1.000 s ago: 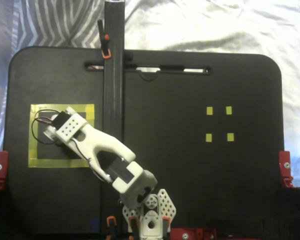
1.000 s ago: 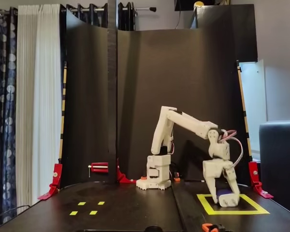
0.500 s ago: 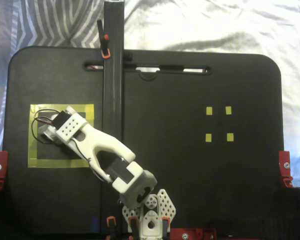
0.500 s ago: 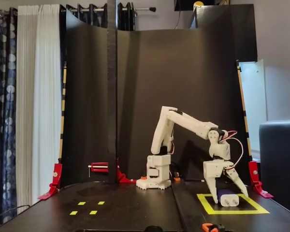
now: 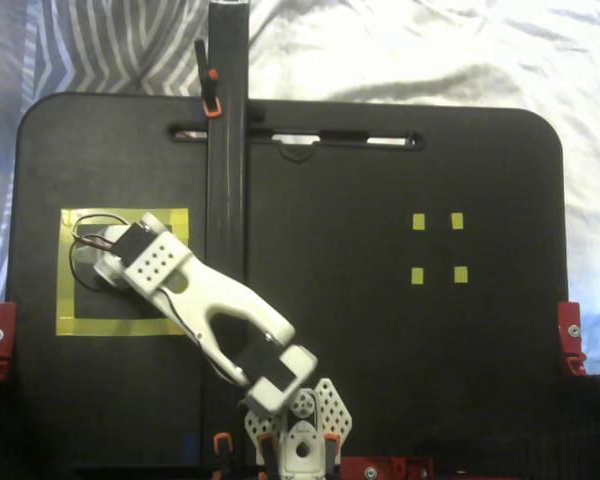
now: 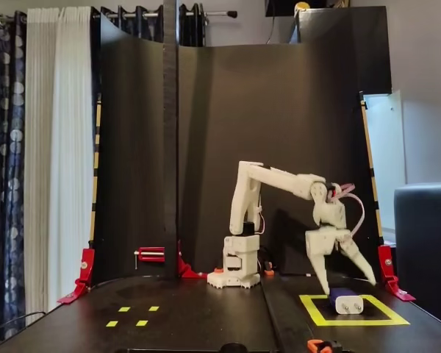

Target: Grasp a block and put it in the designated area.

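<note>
Navy-blue block [image 6: 345,301] lies flat on the black worktop [image 6: 206,320] inside the designated area [image 6: 312,318]; we judge it released, since the gripper [image 6: 348,279] hangs spread just above, jaws clear of it.

- We see the block [image 6: 345,301] lying on the desk [image 6: 198,323] inside the designated area [image 6: 353,321], its two prongs facing us.
- The tool [image 6: 350,286] hangs just above the block, fingers spread wide and clear of it.
- The white arm [image 6: 275,180] reaches right from its base [image 6: 239,268].
- Four small yellow squares [image 6: 134,316] sit well apart, at left.
</note>
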